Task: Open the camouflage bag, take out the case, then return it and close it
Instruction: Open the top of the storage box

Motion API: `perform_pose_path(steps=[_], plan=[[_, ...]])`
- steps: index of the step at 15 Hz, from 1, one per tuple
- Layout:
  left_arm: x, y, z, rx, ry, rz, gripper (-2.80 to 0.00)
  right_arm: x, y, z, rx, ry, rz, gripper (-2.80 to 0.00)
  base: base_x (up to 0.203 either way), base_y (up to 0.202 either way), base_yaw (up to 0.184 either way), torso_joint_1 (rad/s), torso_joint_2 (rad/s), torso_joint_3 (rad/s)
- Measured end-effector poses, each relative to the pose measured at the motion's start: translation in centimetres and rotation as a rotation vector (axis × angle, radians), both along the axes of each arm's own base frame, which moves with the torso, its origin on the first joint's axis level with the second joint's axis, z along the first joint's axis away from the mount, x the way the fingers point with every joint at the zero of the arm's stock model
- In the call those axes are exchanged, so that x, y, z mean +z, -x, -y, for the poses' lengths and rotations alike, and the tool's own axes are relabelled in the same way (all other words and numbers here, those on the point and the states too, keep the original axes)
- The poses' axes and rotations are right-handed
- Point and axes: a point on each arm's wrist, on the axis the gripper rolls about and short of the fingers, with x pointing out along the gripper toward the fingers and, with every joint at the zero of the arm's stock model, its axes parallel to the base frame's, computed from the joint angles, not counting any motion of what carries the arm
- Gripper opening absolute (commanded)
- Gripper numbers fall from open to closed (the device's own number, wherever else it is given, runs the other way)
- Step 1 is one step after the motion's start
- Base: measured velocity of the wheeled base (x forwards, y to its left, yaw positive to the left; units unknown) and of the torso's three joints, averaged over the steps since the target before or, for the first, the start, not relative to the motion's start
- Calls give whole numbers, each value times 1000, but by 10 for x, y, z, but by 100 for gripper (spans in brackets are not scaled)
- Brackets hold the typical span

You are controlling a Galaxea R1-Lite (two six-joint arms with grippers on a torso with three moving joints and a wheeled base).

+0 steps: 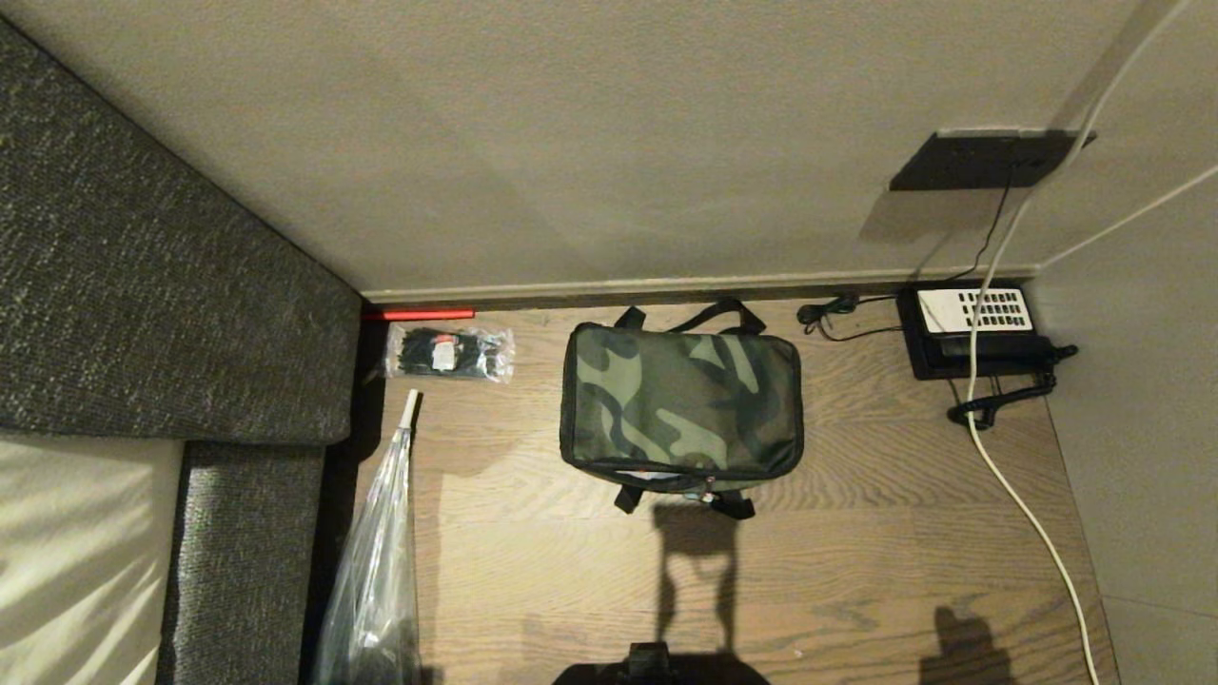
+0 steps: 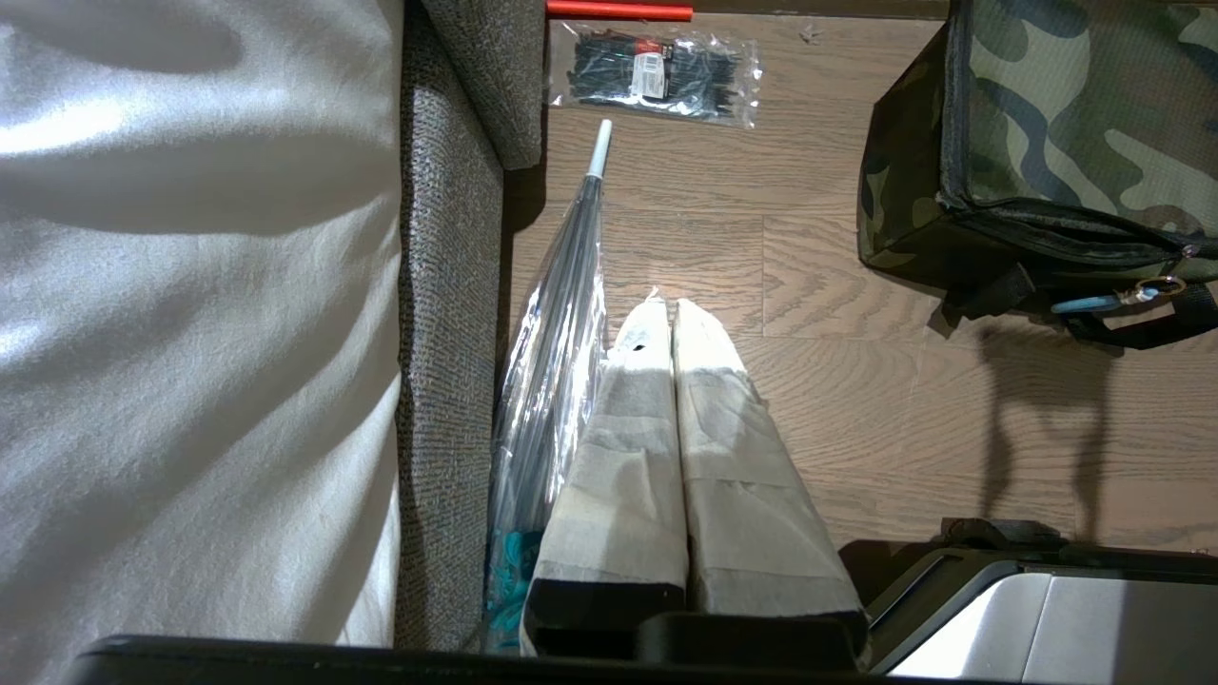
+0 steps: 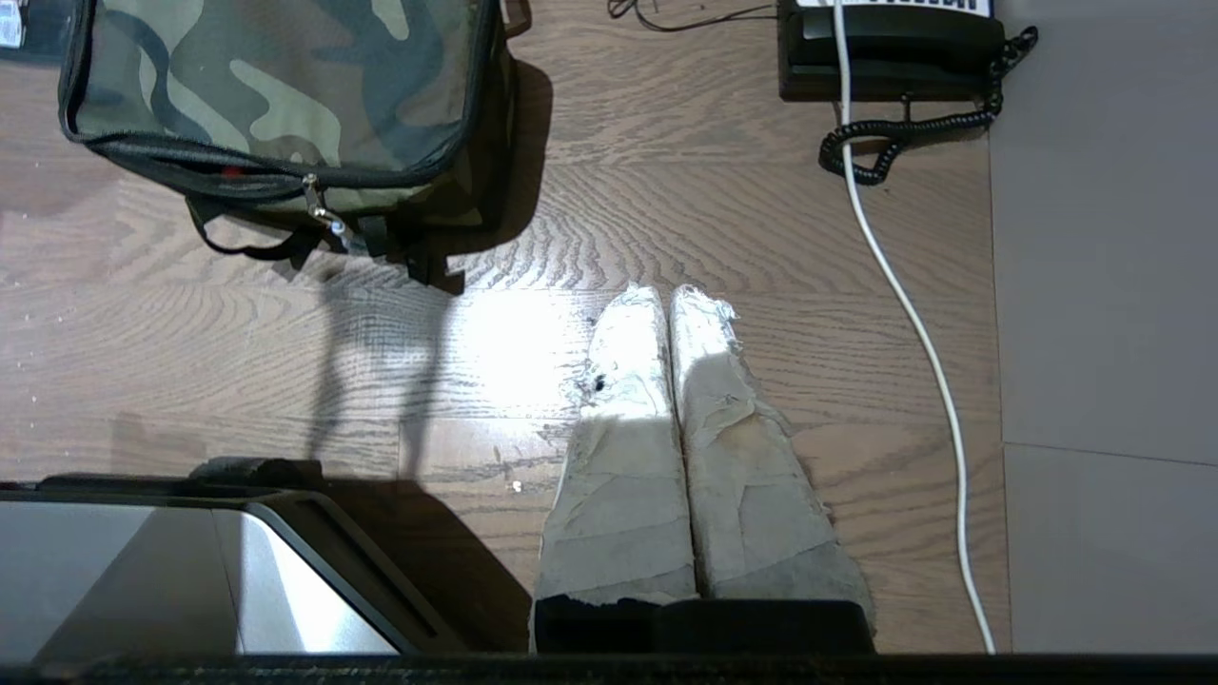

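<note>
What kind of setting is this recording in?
Probably a hotel room or bedroom corner: a wood-look floor with a grey upholstered bed frame, a corded desk telephone on the floor by the wall, and a wall socket.

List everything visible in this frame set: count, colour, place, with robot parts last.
camouflage bag: one, green camouflage with black trim, shut, mid-floor by the wall
cable-tie packet: one, clear with black ties, left of the bag
red rod: one, red, along the skirting
umbrella: one, clear with white tip, floor beside the sofa
sofa: one, dark grey with a pale cushion, left
telephone: one, black with white keypad, floor at the right
white cable: one, from wall across the telephone
wall socket: one, black, on the wall
left gripper: one, taped white, shut, above floor near the umbrella
right gripper: one, taped white, shut, above bare floor right of the bag
</note>
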Motion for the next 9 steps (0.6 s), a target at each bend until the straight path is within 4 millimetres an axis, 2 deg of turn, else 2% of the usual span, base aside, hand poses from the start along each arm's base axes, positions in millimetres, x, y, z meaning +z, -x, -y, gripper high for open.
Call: perform_pose_path(steps=[9], plan=[[0, 0, 0, -1, -9, 0, -280, 0, 0, 0, -7, -9, 5, -280, 0, 0, 0, 0, 0, 0]])
